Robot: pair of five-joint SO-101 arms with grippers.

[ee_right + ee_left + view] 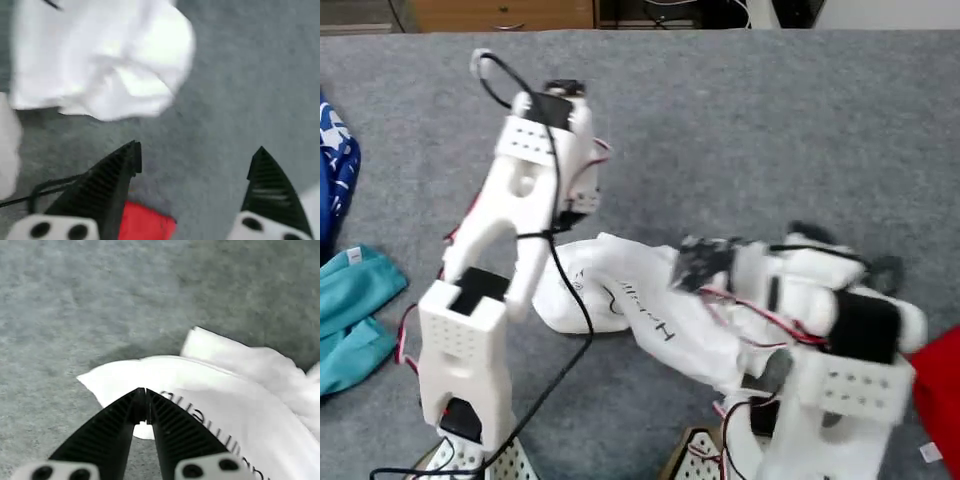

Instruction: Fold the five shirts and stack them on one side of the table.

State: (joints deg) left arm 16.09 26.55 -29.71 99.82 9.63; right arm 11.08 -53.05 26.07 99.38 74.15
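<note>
Your left pincer [145, 392] was shut and empty, its tips right over the white shirt [240, 390] corner, so it was the nearer arm. Your right pincer [198, 147] gaped wide, holding nothing, the shirt beyond its tips.

**Soft cloth on rough grey felt**

The table cover [770, 130] is grey, felt-like cloth, matt and slightly rough. The white shirt [650, 320] is soft, matt cloth, creased, with flat black print. The teal shirt [355, 300] and red shirt [940, 380] look like matt cloth too. The 2 arms [520, 190] have smooth white plastic shells. The left gripper [145, 405] and right gripper [197, 152] are matt black plastic with ribbed faces.
</note>
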